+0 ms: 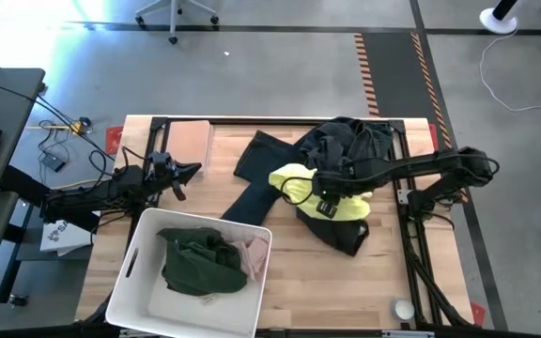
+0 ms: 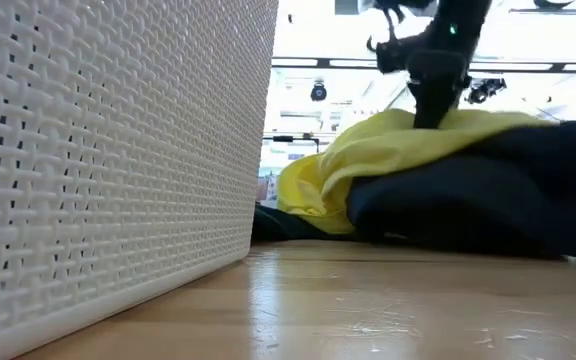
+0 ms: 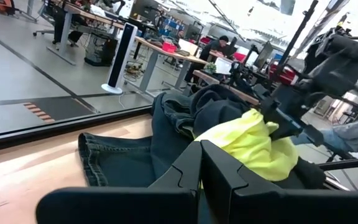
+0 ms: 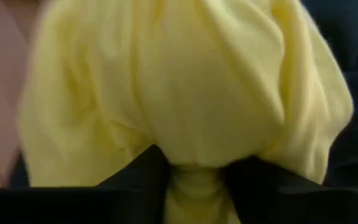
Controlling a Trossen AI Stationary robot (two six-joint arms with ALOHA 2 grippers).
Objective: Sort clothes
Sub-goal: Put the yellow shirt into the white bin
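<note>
Over on your left, the left gripper [image 1: 188,173] hangs low above the table [image 1: 346,282] near the tan board [image 1: 192,143], fingers pressed together and empty — parked clear of the action, by the look of it. Just in front of it sits the white basket [image 1: 134,282], and you've got the dark green garment [image 1: 200,263] bundled inside with a bit of pale pink cloth [image 1: 256,252] tucked against its right wall, so that looks like one sorted pile. Move to the middle and the dark denim jeans [image 1: 256,174] lie flat on the wood, one leg angled toward the basket. Now the busy side: your right gripper [image 1: 325,195] is down on the bright yellow garment [image 1: 341,205], which rests on top of the black clothes [image 1: 350,145] at the right of the table. In the right wrist view a gathered fold of yellow [image 4: 194,186] sits between the two open fingers, bunched so the cloth can lift as one. My read: yellow is the next piece out, basket or separate pile.
</note>
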